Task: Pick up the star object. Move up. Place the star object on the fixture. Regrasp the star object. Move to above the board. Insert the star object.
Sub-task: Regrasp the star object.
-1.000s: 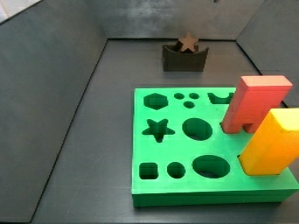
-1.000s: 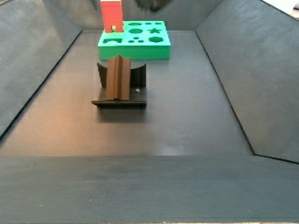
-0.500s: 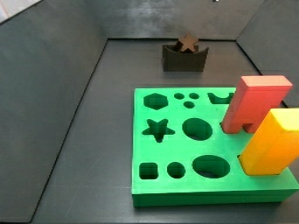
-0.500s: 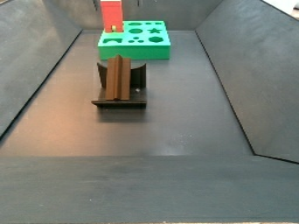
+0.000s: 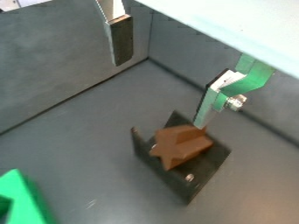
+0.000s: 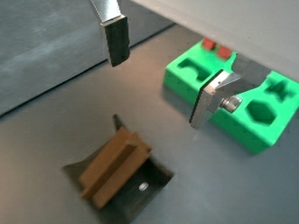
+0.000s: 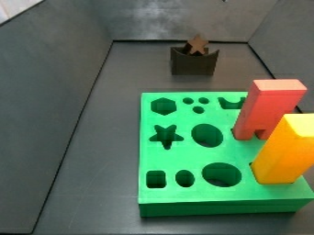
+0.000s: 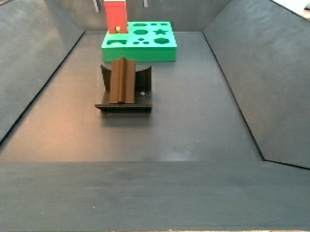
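The star object [image 7: 196, 44] is a dark-brown ridged bar lying in the notch of the fixture [image 7: 193, 62], behind the green board [image 7: 172, 161]. In a side view the star object [image 8: 121, 82] rests lengthwise on the fixture [image 8: 125, 106], in front of the board [image 8: 145, 41]. My gripper [image 5: 167, 74] hangs open above them with nothing between its fingers. In both wrist views the star object [image 5: 177, 144] [image 6: 117, 164] sits on the fixture [image 5: 193, 171] [image 6: 146, 185] below the gripper [image 6: 162, 74].
A red block [image 7: 267, 108] and a yellow-orange block [image 7: 285, 147] stand upright in the board's right side. The red block [image 8: 115, 15] also shows at the board's far end. Grey sloped walls enclose the dark floor.
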